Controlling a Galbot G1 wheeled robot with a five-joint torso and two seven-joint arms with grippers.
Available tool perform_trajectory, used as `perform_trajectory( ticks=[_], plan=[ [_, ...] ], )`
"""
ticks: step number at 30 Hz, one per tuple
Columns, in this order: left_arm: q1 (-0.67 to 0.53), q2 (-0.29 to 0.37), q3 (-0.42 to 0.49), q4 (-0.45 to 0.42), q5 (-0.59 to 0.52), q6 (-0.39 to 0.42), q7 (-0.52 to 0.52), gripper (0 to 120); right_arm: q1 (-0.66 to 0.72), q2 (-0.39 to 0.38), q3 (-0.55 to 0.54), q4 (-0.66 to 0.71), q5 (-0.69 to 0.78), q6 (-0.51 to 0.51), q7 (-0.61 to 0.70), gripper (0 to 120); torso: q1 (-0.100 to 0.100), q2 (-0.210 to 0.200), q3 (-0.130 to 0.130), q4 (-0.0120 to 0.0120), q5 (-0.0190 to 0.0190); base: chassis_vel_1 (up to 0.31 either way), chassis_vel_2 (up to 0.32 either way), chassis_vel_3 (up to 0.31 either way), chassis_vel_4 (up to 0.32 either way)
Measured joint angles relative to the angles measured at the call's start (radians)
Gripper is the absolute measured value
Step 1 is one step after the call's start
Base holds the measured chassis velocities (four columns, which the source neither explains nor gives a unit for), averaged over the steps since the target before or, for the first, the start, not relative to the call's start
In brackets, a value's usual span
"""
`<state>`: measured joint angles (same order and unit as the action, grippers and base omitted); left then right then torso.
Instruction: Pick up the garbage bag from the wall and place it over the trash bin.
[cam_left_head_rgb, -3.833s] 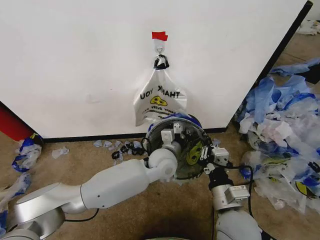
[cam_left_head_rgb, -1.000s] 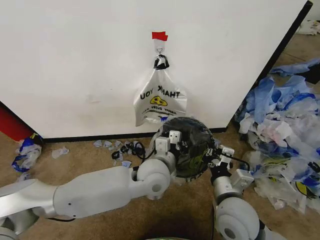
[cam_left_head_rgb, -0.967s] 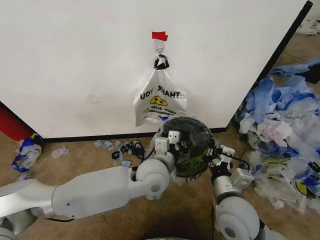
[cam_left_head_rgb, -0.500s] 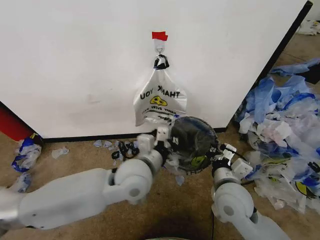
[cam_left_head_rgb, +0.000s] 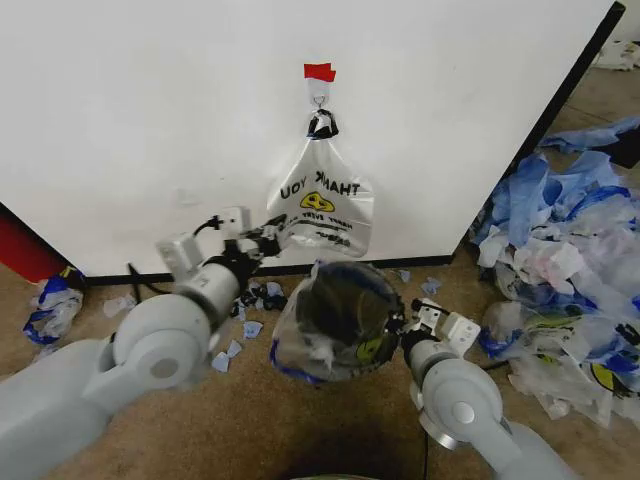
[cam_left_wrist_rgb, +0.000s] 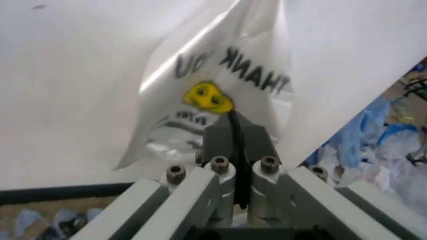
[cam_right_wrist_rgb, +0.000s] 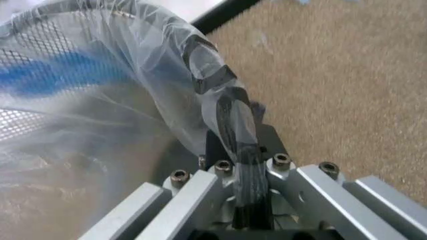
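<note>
Thin clear plastic with blue trim is draped over the trash bin (cam_left_head_rgb: 335, 310), which sits tilted at lower centre of the head view with its mouth turned up toward the camera. This garbage bag (cam_left_head_rgb: 300, 350) covers the black mesh rim and sags down the near side, with a yellow smiley showing low on the right. In the right wrist view the right gripper (cam_right_wrist_rgb: 243, 165) is clamped on the bin's rim, with the bag's film over it; in the head view it sits just right of the bin.

The left gripper (cam_left_head_rgb: 265, 238) is up at centre left of the head view, close to a second smiley bag (cam_left_head_rgb: 322, 200) that hangs from the hook (cam_left_head_rgb: 320, 100) on the wall (cam_left_head_rgb: 150, 120), below a red tape patch (cam_left_head_rgb: 319, 71). In the left wrist view its fingers (cam_left_wrist_rgb: 230, 142) are pressed together with nothing between them, pointing at that hanging bag (cam_left_wrist_rgb: 220, 85).

The risk, as a judgement, lies with the right grip: the bin is not standing flat, and a pull there could drag the film off the rim or tip the light basket over. The left fingers, so near the hanging bag, could snag it. Blue-and-white scraps (cam_left_head_rgb: 570, 260) heaped at the right could catch the arm.
</note>
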<state>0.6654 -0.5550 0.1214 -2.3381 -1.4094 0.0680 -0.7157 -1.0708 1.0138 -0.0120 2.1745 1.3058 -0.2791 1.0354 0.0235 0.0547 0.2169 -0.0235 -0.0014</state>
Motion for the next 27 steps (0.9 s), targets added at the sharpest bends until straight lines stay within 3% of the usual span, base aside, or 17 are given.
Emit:
perform_trajectory(
  ticks=[16,26,27],
  plan=[
    [0.031,-0.073,0.041,0.031,0.017,0.003,-0.009,0,0.098,0.046,-0.141,-0.187,-0.077,-0.012,-0.069,0,0.0,0.0,0.0,-0.0006,-0.0004,0.0,0.0,0.0,0.0],
    [0.026,-0.085,0.078,0.044,0.029,0.001,-0.014,0,0.099,0.04,-0.165,-0.214,-0.15,-0.039,-0.086,0,0.0,0.0,0.0,0.0002,0.0002,0.0,0.0,0.0,0.0],
    [0.023,-0.085,0.08,0.044,0.029,0.001,-0.014,0,0.094,0.034,-0.164,-0.208,-0.15,-0.044,-0.088,5,0.0,0.0,0.0,0.0001,0.0002,0.0,0.0,0.0,0.0]
  ],
)
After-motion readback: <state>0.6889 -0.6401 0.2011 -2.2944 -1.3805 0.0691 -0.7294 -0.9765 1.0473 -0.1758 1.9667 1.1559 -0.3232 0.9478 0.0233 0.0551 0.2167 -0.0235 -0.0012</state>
